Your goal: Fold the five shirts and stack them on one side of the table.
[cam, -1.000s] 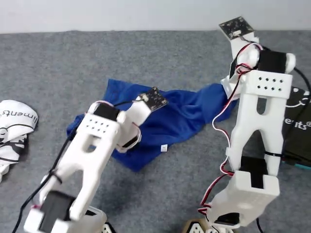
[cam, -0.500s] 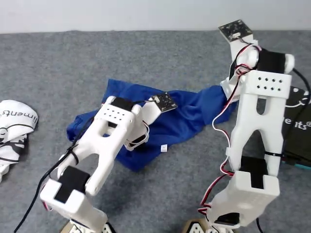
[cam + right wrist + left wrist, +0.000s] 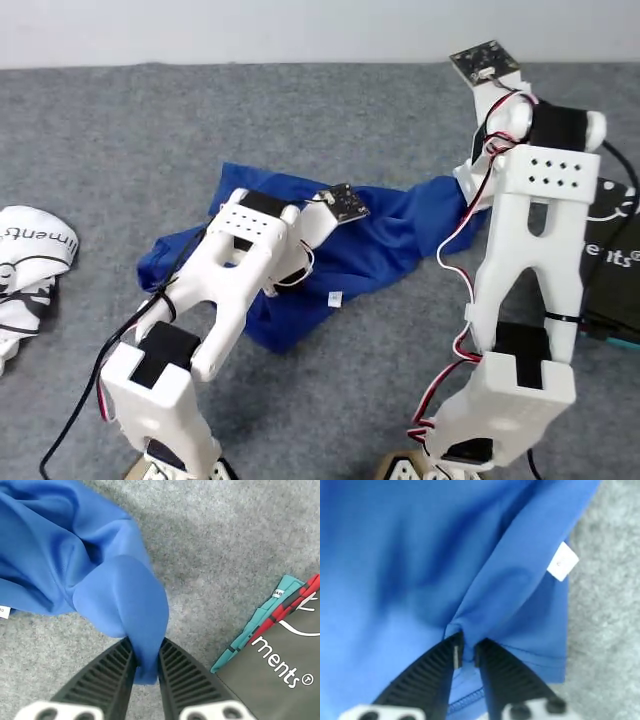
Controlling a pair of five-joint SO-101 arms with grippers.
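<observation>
- The crumpled blue shirt of smooth fabric lies spread across the middle of the grey felt-like table top, not yet folded.
- The left gripper is closed on a pinch of the blue cloth near its hem, the fabric puckering up between the ribbed black fingers.
- The right gripper is clamped on a bunched fold at the shirt's other end, close to the dark pile.
- Held at two well-apart spots, the shirt looks set to be pulled taut and flattened before any fold; that is my reading.
- A small white sewn-in tag sits at the shirt's edge; its mark is too small to read.
- A white shirt with black lettering lies bunched at the table's left edge.
- A dark grey folded shirt with white lettering rests on teal and red edges at the right, probably the stack.
</observation>
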